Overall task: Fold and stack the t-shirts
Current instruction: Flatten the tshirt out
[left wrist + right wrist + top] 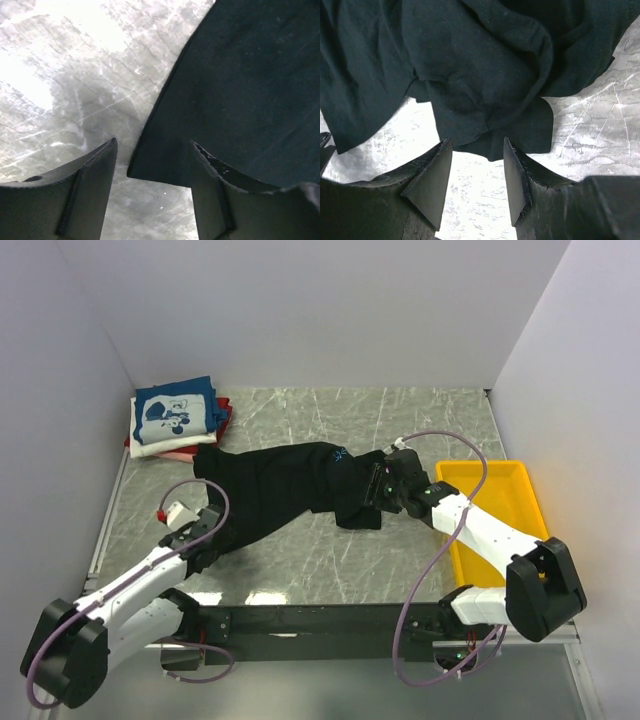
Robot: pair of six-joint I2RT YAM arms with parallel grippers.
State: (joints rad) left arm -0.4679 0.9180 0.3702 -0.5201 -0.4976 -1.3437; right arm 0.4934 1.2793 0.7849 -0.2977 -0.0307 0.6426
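Observation:
A large black t-shirt [285, 490] lies crumpled across the middle of the table, with a tiny blue mark [341, 454] near its right end. My left gripper [212, 536] is open at the shirt's near-left corner; in the left wrist view that corner [150, 167] lies between the fingers, ungripped. My right gripper [372, 502] is open at the shirt's bunched right end; in the right wrist view a cloth edge [490, 150] lies just ahead of the open fingers. A folded blue shirt with a white cartoon print [174, 413] tops a white shirt [160, 447] and a red one [222, 418] at the back left.
A yellow plastic tray [500, 510] sits at the right edge, under the right arm. White walls enclose the marble table [400, 420] on three sides. A black rail [320, 618] runs along the near edge between the arm bases.

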